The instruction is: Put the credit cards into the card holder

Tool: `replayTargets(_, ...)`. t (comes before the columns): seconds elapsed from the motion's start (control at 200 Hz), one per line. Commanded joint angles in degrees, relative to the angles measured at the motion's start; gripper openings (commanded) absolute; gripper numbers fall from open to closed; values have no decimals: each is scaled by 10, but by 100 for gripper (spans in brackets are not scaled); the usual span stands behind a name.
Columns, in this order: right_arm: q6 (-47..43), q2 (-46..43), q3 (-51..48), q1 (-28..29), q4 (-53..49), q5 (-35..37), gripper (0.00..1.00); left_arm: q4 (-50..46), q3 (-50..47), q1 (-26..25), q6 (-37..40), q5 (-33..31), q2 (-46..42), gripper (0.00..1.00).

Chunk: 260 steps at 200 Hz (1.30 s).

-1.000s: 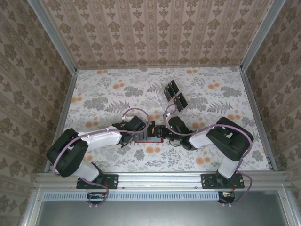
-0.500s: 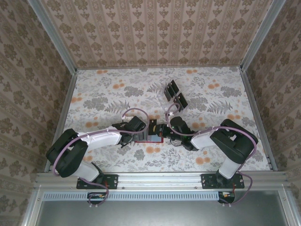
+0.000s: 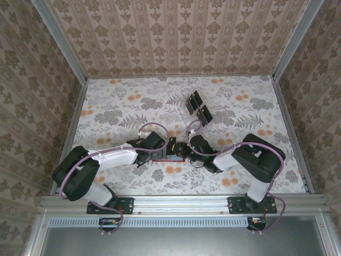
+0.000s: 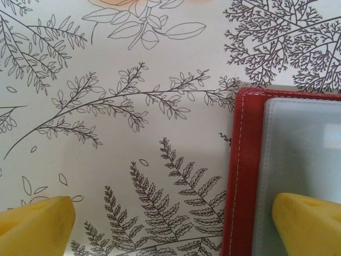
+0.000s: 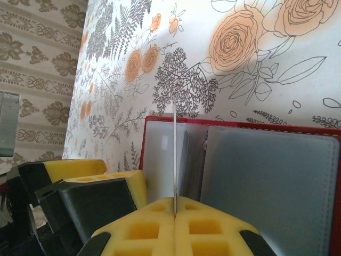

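The right gripper is pressed together on a single credit card, which is seen edge-on as a thin upright line rising from between the yellow pads. The card is held over the open card holder, above the seam between its pale inner pockets; its far edge sticks out past the holder's rim. The left gripper is spread wide: one fingertip is set over the holder's pale pocket near the red rim, the other over bare table. Both arms are stretched low and inward, meeting at the table's middle. The remaining credit cards are laid close together, farther back.
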Motion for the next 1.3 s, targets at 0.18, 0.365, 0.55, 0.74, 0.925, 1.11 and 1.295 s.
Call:
replayTargets(0.18, 7, 6, -23, 6, 26, 28, 0, -27, -22, -1, 2, 11, 4, 100)
replayTargets(0.365, 10, 8, -25, 14, 27, 29, 0, -26, -23, 0, 2, 11, 3, 100)
replayTargets(0.55, 13, 14, -23, 23, 30, 30, 0, -25, -23, 0, 2, 11, 4, 100)
replayTargets(0.74, 20, 17, -29, 25, 38, 31, 0, -26, -24, 0, 2, 12, 3, 100)
replayTargets(0.925, 34, 22, -40, 24, 55, 33, 0, -25, -25, 0, 2, 10, 3, 100)
replayTargets(1.11, 47, 34, -45, 27, 68, 25, 0, -26, -24, 0, 4, 10, 2, 100)
replayTargets(1.295, 61, 46, -54, 30, 88, 20, 0, -25, -24, 0, 4, 10, 2, 100)
